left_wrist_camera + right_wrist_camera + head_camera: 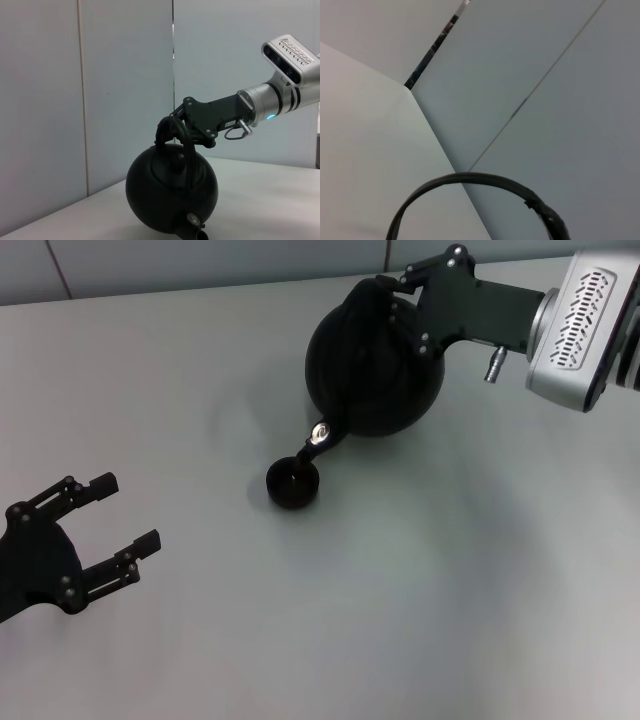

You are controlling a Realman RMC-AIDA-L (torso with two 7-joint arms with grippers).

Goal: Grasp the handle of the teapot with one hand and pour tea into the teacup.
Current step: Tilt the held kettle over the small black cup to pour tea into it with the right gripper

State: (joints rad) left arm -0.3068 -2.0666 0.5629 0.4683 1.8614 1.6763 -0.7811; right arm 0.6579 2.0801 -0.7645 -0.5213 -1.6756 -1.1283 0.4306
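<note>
The round black teapot (372,375) hangs tilted in the air, its spout (322,436) pointing down over the small dark teacup (293,483) on the table. My right gripper (392,290) is shut on the arched handle (172,131) at the pot's top. In the left wrist view the teapot (171,189) leans spout-down under the right gripper (181,124). The right wrist view shows only the handle's arc (470,180) against the wall. My left gripper (118,515) rests open at the near left, well away from the cup.
The grey table (420,600) stretches around the cup with nothing else on it. A pale panelled wall (100,100) stands behind the table's far edge.
</note>
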